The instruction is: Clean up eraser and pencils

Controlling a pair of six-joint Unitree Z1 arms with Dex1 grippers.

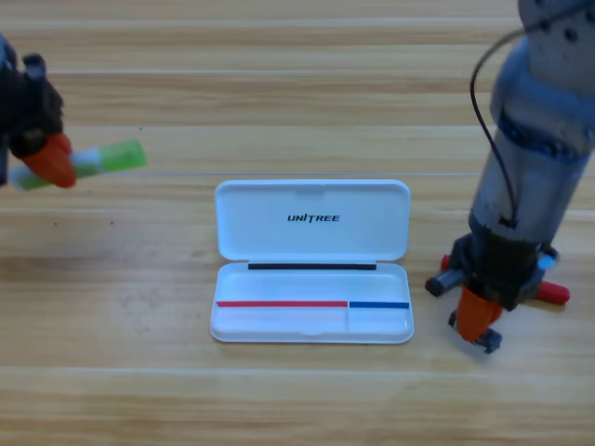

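Wooden desk (297,409): open white case (312,263) centre; left gripper (46,163) fingers grasping green-tipped pencil (107,157); right gripper (476,321) over black-red pencil (548,290), fingers closed.

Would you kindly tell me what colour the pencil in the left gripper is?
Light green with a pale translucent part, seen in the high view: pencil, held by the left gripper.

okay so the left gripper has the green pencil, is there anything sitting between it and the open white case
Nothing visible does. The left gripper holds the green pencil at the left edge, and only bare table lies between it and the open white case. The right gripper works on the case's far side.
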